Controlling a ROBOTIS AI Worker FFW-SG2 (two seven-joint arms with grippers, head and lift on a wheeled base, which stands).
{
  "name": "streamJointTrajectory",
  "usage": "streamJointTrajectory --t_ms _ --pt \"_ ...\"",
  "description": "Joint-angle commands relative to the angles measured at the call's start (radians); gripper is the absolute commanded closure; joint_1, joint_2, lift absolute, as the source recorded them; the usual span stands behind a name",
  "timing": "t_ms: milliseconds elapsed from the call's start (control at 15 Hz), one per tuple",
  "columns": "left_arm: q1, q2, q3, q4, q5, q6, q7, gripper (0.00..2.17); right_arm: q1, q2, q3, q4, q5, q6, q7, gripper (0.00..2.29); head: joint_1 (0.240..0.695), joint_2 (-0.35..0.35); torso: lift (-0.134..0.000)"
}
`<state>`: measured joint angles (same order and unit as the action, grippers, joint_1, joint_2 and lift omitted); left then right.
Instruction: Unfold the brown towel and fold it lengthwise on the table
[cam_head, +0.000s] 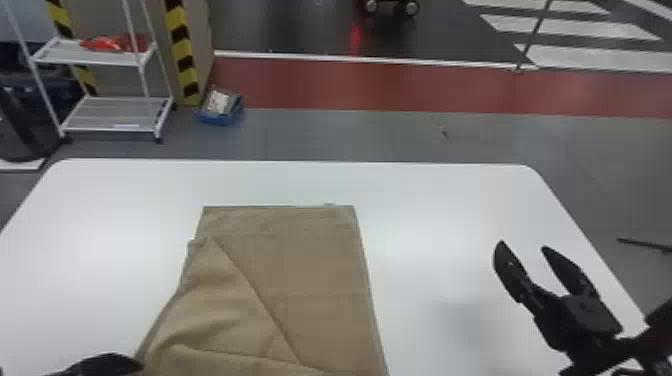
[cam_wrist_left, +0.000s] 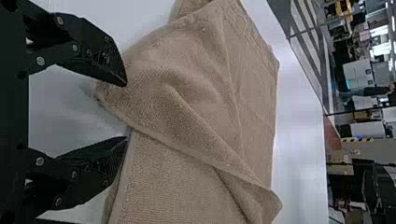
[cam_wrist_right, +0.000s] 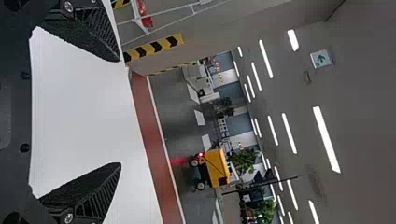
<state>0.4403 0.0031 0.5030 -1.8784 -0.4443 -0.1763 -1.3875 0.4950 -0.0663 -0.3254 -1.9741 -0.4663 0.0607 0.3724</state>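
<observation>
White table (cam_head: 450, 192): brown towel (cam_head: 320, 260) left of centre, flap (cam_head: 220, 300) skewed. My left fingers (cam_wrist_left: 100, 56) and right fingers (cam_head: 510, 270) are parted, empty; I should pinch the flap's edge shallowly, then square it.

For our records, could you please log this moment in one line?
towel: on table, partly folded | left gripper: open, at towel | right gripper: open, over table

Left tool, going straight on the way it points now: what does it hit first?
The left tool would likely meet the brown towel first, at its turned-over flap; depth is unclear.
</observation>
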Motion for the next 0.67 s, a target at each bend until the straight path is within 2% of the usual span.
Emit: streamJointTrajectory --t_ms 0,133,200,267,467,533,600 --pt "0.0 -0.006 0.002 0.001 -0.001 -0.011 -0.001 0.72 -0.003 -0.001 0.0 0.001 -0.003 0.0 0.0 0.08 0.695 -0.113 -0.117" --pt "0.0 -0.006 0.005 0.001 -0.001 -0.011 -0.001 0.8 -0.003 -0.001 0.0 0.003 -0.005 0.0 0.0 0.08 0.695 -0.114 -0.117" --pt "-0.002 -0.006 0.005 0.001 -0.002 -0.011 0.001 1.26 -0.003 -0.003 0.0 0.001 -0.008 0.0 0.0 0.08 0.695 -0.113 -0.117" --pt "-0.005 -0.006 0.005 0.002 -0.002 0.01 -0.004 1.38 -0.004 -0.003 0.0 0.003 -0.008 0.0 0.0 0.08 0.695 -0.113 -0.117" --pt "-0.006 -0.006 0.008 -0.007 -0.001 0.025 -0.001 1.39 -0.012 -0.006 0.006 0.001 -0.002 0.012 0.0 0.08 0.695 -0.108 -0.117" --pt "-0.006 -0.006 0.008 -0.019 0.001 0.028 -0.001 1.39 -0.021 -0.006 0.014 0.0 0.025 0.031 0.0 0.08 0.695 -0.105 -0.117" --pt "-0.003 -0.006 0.008 -0.042 0.003 0.038 -0.004 1.39 -0.049 -0.006 0.028 -0.005 0.095 0.074 0.0 0.08 0.695 -0.102 -0.117"
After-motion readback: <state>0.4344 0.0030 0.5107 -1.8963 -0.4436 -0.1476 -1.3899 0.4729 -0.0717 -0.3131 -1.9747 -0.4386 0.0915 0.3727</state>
